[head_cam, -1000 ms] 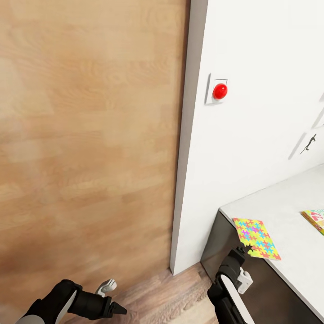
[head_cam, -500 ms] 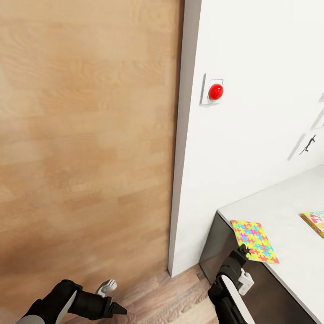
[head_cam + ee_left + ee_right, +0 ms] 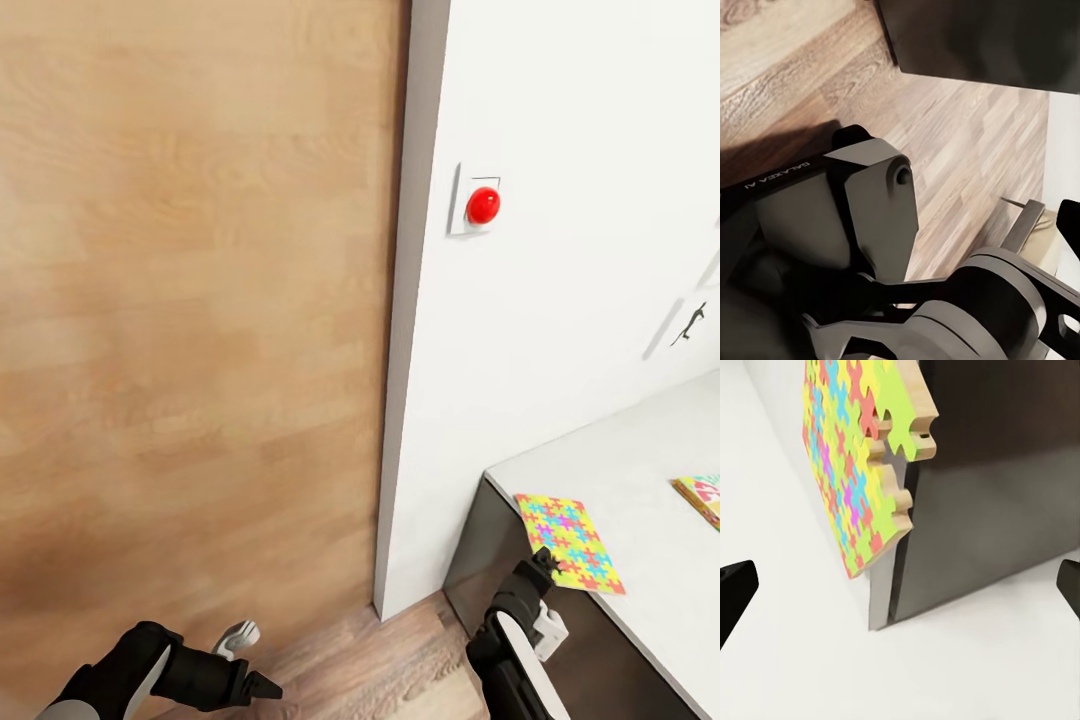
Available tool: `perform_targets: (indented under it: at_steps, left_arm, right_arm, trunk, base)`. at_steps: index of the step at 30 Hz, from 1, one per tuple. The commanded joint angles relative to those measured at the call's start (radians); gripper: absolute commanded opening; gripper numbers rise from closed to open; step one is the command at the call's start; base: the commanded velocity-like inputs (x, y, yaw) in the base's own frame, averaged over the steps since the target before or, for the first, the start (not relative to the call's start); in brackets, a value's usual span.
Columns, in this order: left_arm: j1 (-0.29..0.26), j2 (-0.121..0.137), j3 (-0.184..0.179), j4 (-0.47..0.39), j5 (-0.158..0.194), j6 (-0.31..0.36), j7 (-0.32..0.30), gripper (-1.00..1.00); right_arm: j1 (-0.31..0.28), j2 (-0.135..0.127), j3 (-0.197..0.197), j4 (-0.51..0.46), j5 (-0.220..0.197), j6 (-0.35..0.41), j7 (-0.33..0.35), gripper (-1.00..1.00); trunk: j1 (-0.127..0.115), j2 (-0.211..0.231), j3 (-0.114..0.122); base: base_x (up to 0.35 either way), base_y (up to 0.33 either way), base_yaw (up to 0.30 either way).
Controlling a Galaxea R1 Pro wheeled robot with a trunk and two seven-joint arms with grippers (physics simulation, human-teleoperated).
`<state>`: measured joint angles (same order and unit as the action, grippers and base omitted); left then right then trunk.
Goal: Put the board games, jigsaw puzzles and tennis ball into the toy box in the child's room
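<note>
We see a puzzle [image 3: 568, 529] lying flat at the table's [image 3: 640, 470] near-left corner, overhanging the edge. Our right gripper [image 3: 541, 562] hovers at that overhang with its fingers spread wide, holding nothing. A second toy [image 3: 702, 495] lies further along the table. Our left gripper [image 3: 262, 686] hangs low over the floor [image 3: 400, 660]; we cannot tell its state.

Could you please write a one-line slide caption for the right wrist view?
Open right gripper faces a colourful jigsaw puzzle overhanging the white table edge.
</note>
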<state>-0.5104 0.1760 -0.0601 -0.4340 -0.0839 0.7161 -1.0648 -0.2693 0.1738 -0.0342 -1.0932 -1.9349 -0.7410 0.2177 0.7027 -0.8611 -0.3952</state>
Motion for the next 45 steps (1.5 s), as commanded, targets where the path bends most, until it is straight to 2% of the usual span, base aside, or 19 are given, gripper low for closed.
perform_targets:
  at_steps: [1, 45]
  left_arm:
    - [0.000, 0.000, -0.001, -0.002, -0.005, 0.006, -0.006, 1.00]
    - [0.000, 0.000, -0.001, -0.002, -0.005, 0.005, -0.006, 1.00]
  right_arm:
    - [-0.001, 0.001, -0.001, -0.001, -0.010, 0.000, 0.008, 1.00]
    - [-0.001, 0.001, -0.001, 0.005, -0.011, 0.008, 0.007, 1.00]
  trunk:
    - [0.000, -0.001, -0.001]
    - [0.000, -0.001, -0.001]
  base:
    - [0.038, 0.000, 0.000]
    - [0.051, -0.008, 0.000]
